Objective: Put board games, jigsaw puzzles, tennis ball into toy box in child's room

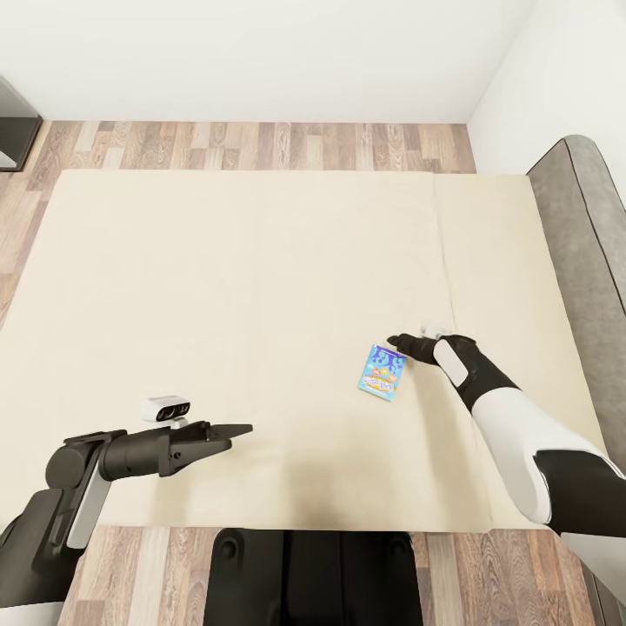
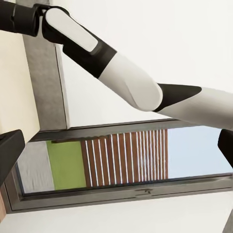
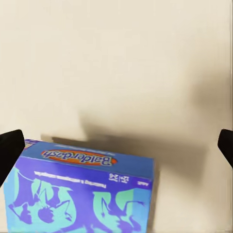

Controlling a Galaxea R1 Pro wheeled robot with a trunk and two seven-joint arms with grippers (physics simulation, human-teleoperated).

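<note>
A small blue board game (image 1: pixel 382 371) lies flat on the cream bed (image 1: pixel 217 287), right of the middle and left of the seam. My right gripper (image 1: pixel 405 343) hovers just beyond the box's far right corner, open, with nothing between its fingers. In the right wrist view the blue box (image 3: pixel 82 199) with its orange lettering sits close below the gripper (image 3: pixel 116 145), whose dark fingertips (image 3: pixel 9 148) stand wide apart at the picture's edges. My left gripper (image 1: pixel 236 429) hangs open over the bed's near left part, holding nothing; its wrist view looks past the fingertips (image 2: pixel 9 153) at my right arm (image 2: pixel 131 82).
A grey padded headboard (image 1: pixel 578 217) runs along the bed's right side. Wood-plank floor (image 1: pixel 261 143) borders the bed's far edge below a white wall. A dark piece of furniture (image 1: pixel 13 130) stands at the far left. My base (image 1: pixel 313 574) is at the bed's near edge.
</note>
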